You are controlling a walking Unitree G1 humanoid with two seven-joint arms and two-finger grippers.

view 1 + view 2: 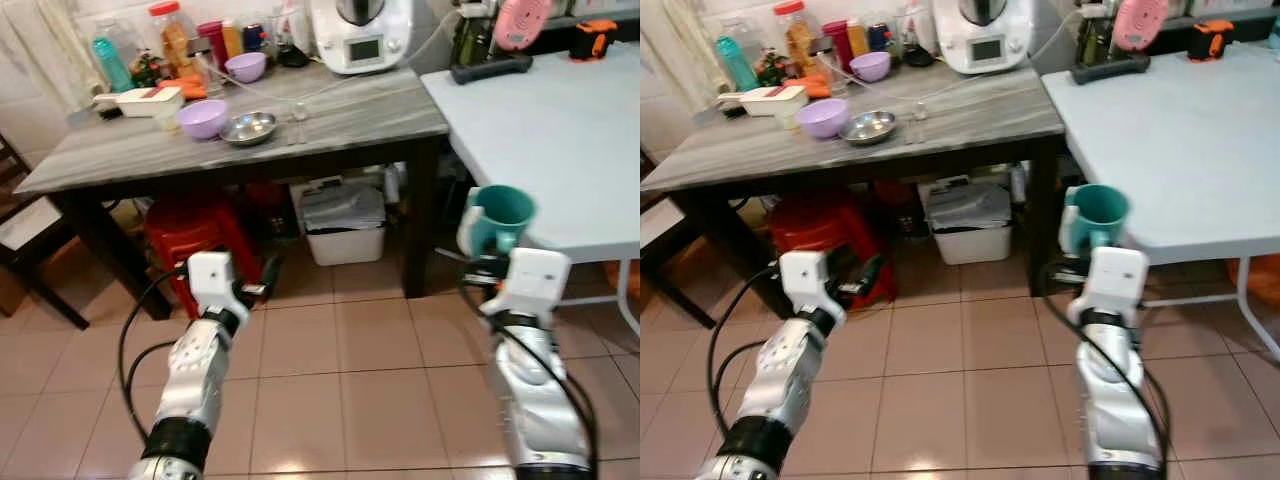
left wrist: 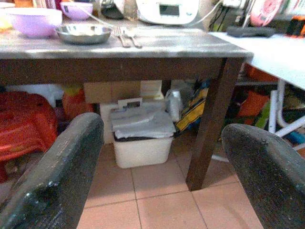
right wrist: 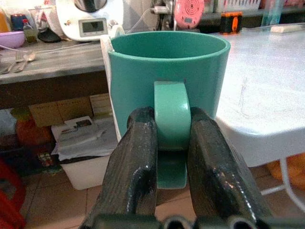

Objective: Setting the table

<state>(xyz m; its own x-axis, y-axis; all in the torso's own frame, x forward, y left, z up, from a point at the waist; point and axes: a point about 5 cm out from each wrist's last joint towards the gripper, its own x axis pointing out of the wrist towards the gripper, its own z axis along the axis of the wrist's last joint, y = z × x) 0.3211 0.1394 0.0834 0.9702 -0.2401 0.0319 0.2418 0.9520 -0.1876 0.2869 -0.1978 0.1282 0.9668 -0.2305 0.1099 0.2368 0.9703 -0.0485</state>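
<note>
A teal mug [image 1: 500,215] hangs just off the near-left corner of the white table [image 1: 560,130]. My right gripper [image 3: 172,129] is shut on its handle, and the mug [image 3: 167,62] stays upright. On the grey-topped dark table [image 1: 350,115] sit a purple bowl [image 1: 203,118], a steel bowl [image 1: 248,127], and a fork and spoon [image 1: 297,112]. A second purple bowl [image 1: 246,66] stands further back. My left gripper [image 2: 162,143] is open and holds nothing. It is a little above table-top height, facing the space under the dark table.
Under the dark table stand red stools [image 1: 195,225] and a white bin [image 1: 345,235]. A white kitchen machine [image 1: 362,35], bottles and jars line the back. A dark chair [image 1: 20,230] is at far left. An orange tape measure [image 1: 595,38] lies on the white table.
</note>
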